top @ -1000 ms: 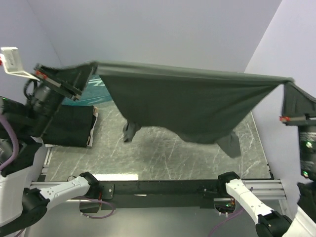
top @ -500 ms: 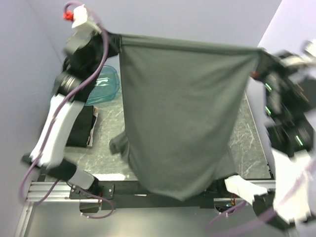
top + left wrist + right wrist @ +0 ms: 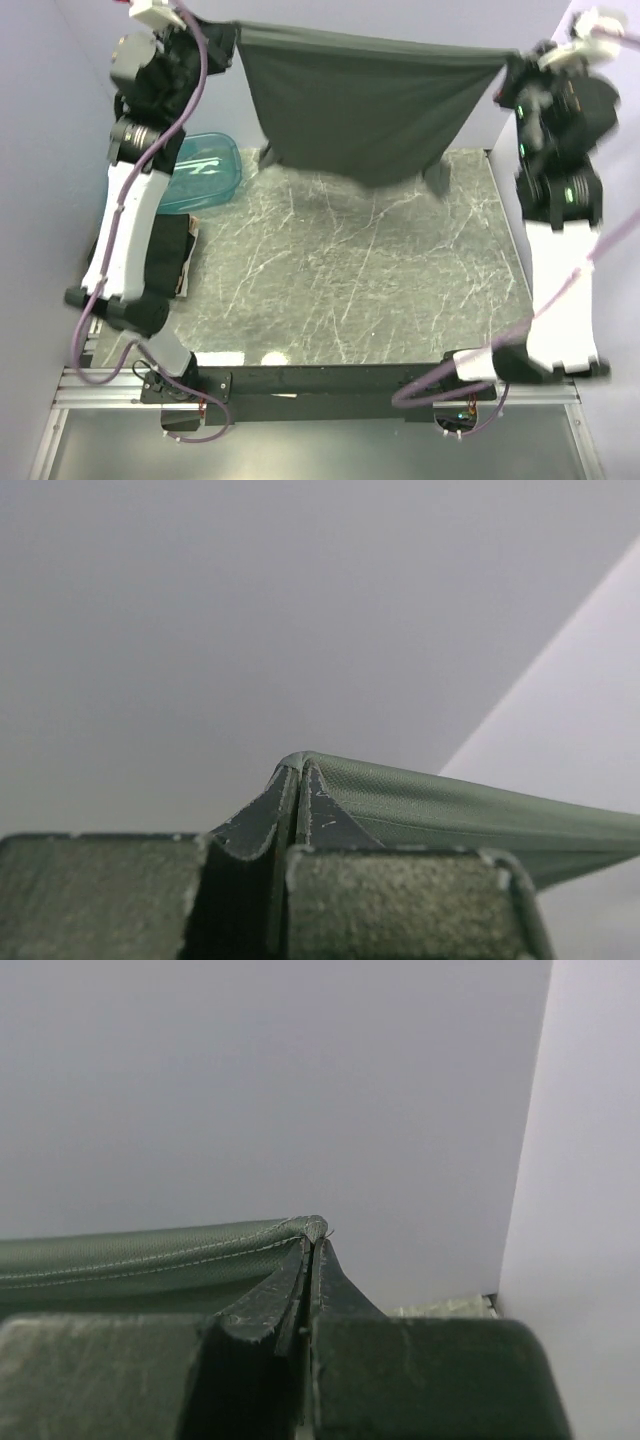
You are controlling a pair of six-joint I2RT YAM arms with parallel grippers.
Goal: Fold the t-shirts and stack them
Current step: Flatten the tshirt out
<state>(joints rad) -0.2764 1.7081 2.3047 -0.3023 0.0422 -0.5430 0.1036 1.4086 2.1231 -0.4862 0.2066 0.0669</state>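
A dark grey t-shirt hangs stretched in the air at the far side of the table, its hem taut between my two grippers. My left gripper is shut on its left corner, seen pinched in the left wrist view. My right gripper is shut on its right corner, seen in the right wrist view. The shirt's lower edge and one sleeve dangle just above the marble tabletop. A folded dark t-shirt lies at the table's left edge, partly behind the left arm.
A translucent teal tub sits at the back left, next to the folded shirt. Grey walls close in at the back and on both sides. A black rail with the arm bases runs along the near edge.
Both arms have swung back, carrying the stretched shirt from over the table's front and middle to the far side. The shirt now hangs shorter in view, uncovering the tabletop.
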